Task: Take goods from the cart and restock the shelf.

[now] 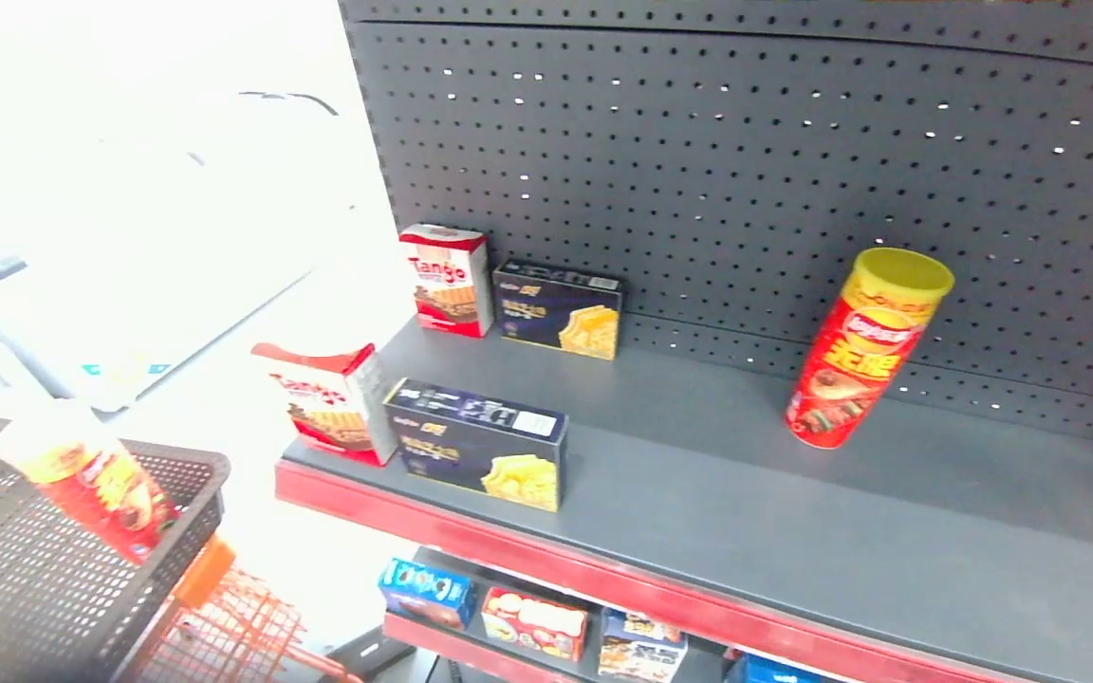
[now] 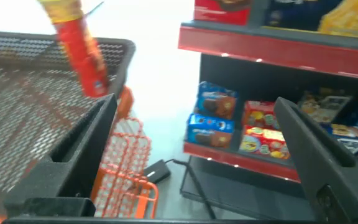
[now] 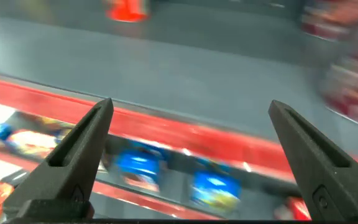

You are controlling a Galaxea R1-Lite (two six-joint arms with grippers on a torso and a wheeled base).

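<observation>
In the head view, a grey metal shelf with a red front edge and a black pegboard back is carrying a red cylindrical chip can with a yellow lid, which is standing well apart from the boxes. At the back, a red-and-white wafer box is standing just beside a dark blue cracker box. At the front edge, a second red-and-white wafer box is sitting next to a second dark blue cracker box. Beside the shelf, a black mesh cart basket on an orange wire frame is holding a tilted red chip can with a pale lid. Blue and red snack packs are lying on the lower shelf. In the left wrist view, the left gripper is hovering with its jaws spread wide and nothing between them, facing the cart basket, the tilted can and the lower-shelf packs. In the right wrist view, the right gripper is hanging with its jaws spread and gripping nothing, before the shelf's red edge; the yellow-lidded can's base is showing farther back on the grey surface.
</observation>
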